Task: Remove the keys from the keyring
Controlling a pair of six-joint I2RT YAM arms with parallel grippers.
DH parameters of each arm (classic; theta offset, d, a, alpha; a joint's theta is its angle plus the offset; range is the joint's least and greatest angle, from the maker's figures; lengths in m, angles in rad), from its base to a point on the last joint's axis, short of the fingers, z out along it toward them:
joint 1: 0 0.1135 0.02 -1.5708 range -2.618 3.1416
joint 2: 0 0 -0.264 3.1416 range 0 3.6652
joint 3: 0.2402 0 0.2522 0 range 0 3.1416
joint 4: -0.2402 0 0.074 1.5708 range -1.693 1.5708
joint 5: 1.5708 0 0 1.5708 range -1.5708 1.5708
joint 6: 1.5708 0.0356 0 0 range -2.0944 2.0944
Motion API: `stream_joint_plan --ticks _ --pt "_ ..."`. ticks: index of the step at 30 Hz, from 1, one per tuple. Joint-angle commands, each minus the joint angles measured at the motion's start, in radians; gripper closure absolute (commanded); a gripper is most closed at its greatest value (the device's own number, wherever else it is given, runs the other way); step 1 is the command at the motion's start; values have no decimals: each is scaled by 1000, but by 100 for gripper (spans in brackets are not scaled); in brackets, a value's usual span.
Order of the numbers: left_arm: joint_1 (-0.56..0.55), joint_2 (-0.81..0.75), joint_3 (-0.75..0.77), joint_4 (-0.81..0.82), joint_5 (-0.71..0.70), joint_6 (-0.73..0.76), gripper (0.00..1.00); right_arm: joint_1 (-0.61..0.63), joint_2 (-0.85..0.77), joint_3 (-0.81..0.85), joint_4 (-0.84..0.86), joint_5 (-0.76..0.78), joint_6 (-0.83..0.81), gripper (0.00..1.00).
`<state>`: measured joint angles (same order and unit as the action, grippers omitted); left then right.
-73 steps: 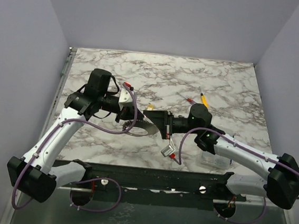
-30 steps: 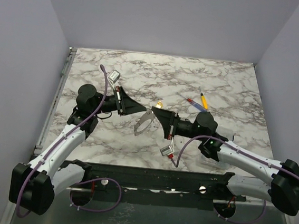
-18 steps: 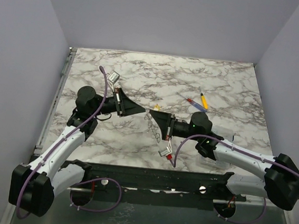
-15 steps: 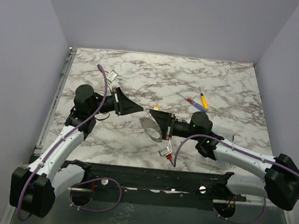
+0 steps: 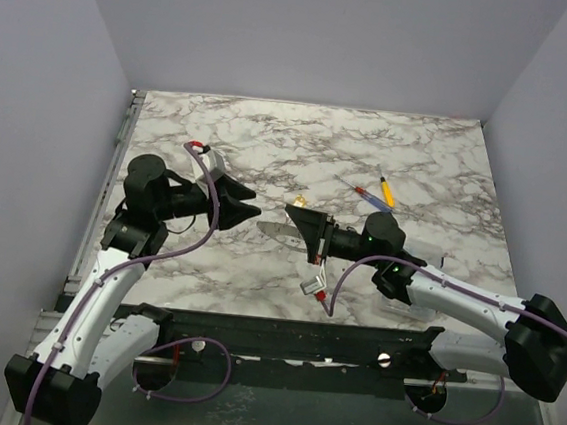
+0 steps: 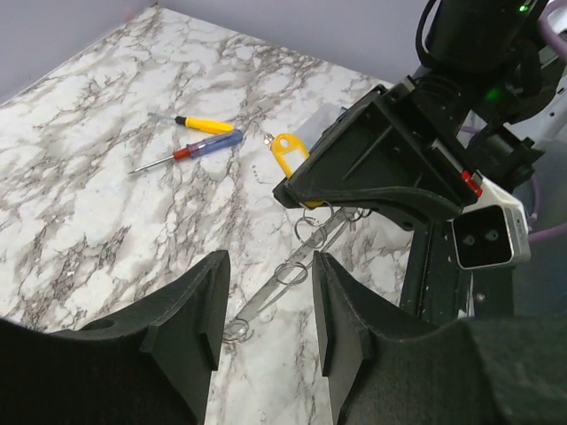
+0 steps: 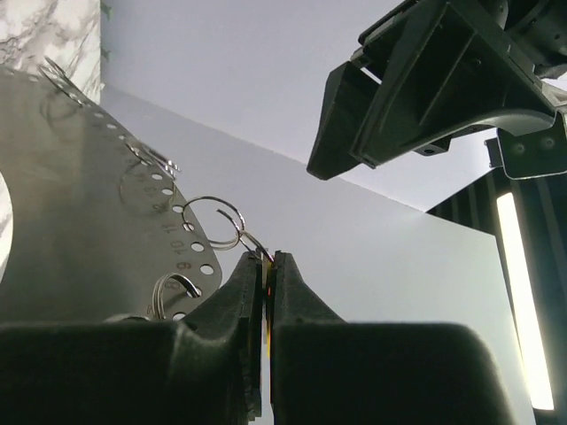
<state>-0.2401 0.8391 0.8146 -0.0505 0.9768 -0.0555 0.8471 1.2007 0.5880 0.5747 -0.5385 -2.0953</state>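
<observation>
My right gripper point(image 5: 293, 215) is shut on the small yellow key point(image 5: 300, 202), whose thin yellow edge shows between the fingers in the right wrist view point(image 7: 268, 257). The grey metal keyring point(image 5: 273, 234) hangs from those jaws well above the table. It is a flat plate with numbered holes and small wire rings point(image 7: 80, 204). My left gripper point(image 5: 252, 209) is open and empty, a short way left of the keyring. In the left wrist view the keyring point(image 6: 276, 283) shows between my open fingers point(image 6: 213, 292), with the yellow key point(image 6: 282, 152) by the right gripper point(image 6: 285, 189).
A yellow-handled screwdriver point(image 5: 388, 190) and a red-blue one point(image 5: 366, 194) lie on the marble table point(image 5: 310, 145) behind the right arm. A clear plastic box point(image 5: 410, 305) sits under the right forearm near the front edge.
My left gripper let go of the keyring and drew back to the left. The keyring now hangs from the right gripper alone and has swung to nearly edge-on in the top view.
</observation>
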Motion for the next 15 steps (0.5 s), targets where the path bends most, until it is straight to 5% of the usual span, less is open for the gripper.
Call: stream_joint_plan --ticks 1,8,15 --pt "-26 19 20 -91 -14 143 52 3 -11 31 24 36 -104 99" --pt "-200 63 37 -197 -159 192 50 4 -10 45 -25 90 -75 99" --pt "-255 128 61 -203 -196 198 50 4 -29 56 -99 119 -61 99"
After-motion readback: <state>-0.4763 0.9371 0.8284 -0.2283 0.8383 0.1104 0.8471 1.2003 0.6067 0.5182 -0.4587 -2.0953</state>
